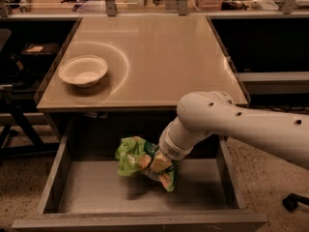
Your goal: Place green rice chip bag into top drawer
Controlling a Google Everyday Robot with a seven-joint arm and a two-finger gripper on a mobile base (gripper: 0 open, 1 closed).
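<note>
While jaws release bag, it hangs — above drawer.

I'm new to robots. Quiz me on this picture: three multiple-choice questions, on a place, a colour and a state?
1. The white bowl is: A on the tabletop B on a chair C on the floor
2. The bag at the gripper is: A red B green C blue
3. The top drawer is: A shut B pulled open C taken out
Answers: 1 A, it sits left on the tabletop. 2 B, the gripper is releasing a bright green bag over the drawer. 3 B, its grey floor shows.
</note>
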